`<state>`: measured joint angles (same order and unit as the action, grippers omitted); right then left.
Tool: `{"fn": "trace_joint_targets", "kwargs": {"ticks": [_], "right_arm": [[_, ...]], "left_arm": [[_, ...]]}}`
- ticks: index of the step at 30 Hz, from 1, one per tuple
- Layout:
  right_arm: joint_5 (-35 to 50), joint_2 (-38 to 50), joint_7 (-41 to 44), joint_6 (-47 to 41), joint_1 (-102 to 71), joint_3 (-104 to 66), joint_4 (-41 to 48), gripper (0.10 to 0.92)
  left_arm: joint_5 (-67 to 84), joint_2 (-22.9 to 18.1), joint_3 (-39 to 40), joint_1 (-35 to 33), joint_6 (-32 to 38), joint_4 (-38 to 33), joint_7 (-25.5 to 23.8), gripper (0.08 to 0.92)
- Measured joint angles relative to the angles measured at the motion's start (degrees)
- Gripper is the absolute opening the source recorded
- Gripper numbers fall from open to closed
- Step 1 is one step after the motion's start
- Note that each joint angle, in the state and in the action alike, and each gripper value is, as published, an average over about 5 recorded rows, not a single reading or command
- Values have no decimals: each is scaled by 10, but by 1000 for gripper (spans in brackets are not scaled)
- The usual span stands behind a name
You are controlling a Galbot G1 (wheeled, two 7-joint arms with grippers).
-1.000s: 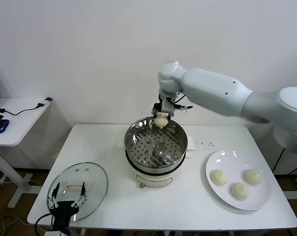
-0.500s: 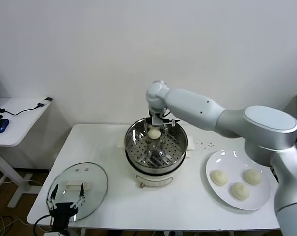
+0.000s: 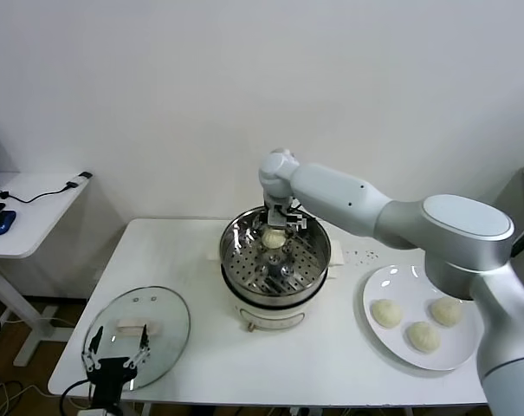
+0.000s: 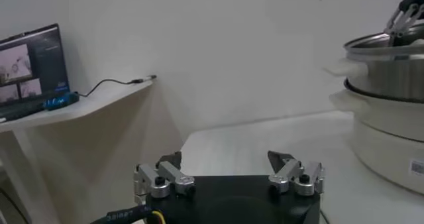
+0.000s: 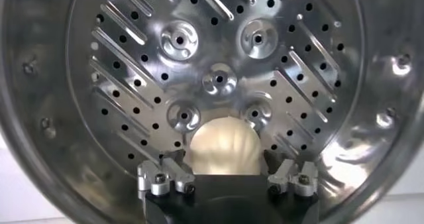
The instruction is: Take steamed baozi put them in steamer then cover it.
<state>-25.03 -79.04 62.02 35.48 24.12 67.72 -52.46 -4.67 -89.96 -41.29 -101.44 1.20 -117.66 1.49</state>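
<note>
The shiny steamer [image 3: 318,260] stands mid-table on its white cooker base. One cream baozi [image 3: 273,238] lies on the perforated floor [image 5: 218,79] at the far side of the basket. My right gripper [image 3: 277,227] hangs just over that bun, open, its fingers apart from it on either side; the wrist view shows the baozi [image 5: 222,146] free between the spread jaws of the right gripper [image 5: 224,162]. Three more baozi [image 3: 423,336] rest on the white plate [image 3: 391,282]. The glass cover [image 3: 158,321] lies at the front left, with my open left gripper [image 3: 117,351] parked over its near edge.
A side desk [image 3: 28,217] with cables and a dark mouse stands to the left of the table. From the left wrist, the left gripper [image 4: 225,162] faces the back wall, with the steamer [image 4: 391,66] at the right edge of the view. A wall runs close behind the table.
My right gripper came down into the steamer with the baozi and opened; the bun now lies loose on the perforated floor. The left arm has stayed put.
</note>
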Motion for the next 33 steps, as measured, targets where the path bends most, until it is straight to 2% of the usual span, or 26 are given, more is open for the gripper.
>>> {"fn": "trace_joint_targets", "kwargs": {"ticks": [6,11,24,29,33], "right_arm": [[50,52,6,-25,48,21,-63,823],[131,116,1,-74,110,63,-120,823],[429,312,-67,-338,235,224,-249,823],[487,388,-75,-418,229,247,-280,823],[500,438,-69,-457,196,241,-292,823]], "left_arm": [[0,0,3,-1,0,-2,0,823],[0,0,6,-6,3,-6,0,823],[7,1,8,-19,10,-21,-4,823],[7,1,7,-21,10,-23,-4,823],[8,1,6,-21,11,-26,-4,823]]}}
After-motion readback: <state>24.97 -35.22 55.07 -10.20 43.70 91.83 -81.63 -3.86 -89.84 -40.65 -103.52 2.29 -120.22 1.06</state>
